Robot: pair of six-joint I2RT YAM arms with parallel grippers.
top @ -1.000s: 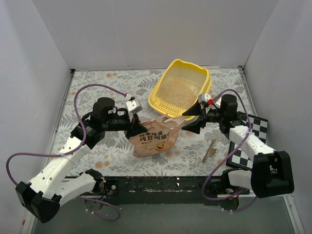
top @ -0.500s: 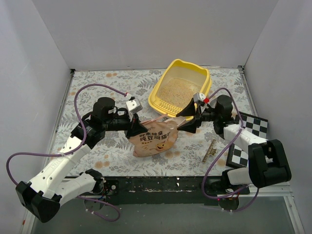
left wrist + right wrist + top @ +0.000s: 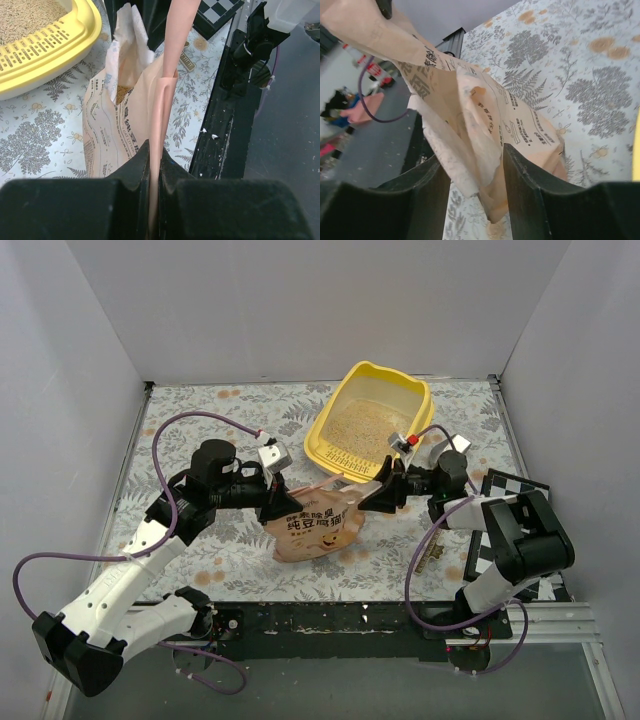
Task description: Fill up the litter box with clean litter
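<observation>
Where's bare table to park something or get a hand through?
Free: far-left floral tablecloth, between left wall and yellow plastic litter box. Crowded: peach-pink crinkled bag beside the box's front lip, left gripper and right gripper both at it.

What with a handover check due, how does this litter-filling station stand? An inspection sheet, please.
Surface: table covered by a floral cloth.
Job's things: litter box upright at the back right; clean litter covers its floor; peach bag between the two arms, top torn open.
Clutter: small gold strip and checkerboard near the right edge.
Grippers: left gripper shut on the bag's edge; right gripper open, jaws either side of the bag's torn top.
Cables: purple left cable arcs over the cloth; purple right cable loops by the strip.
Surroundings: plain white walls on three sides.
</observation>
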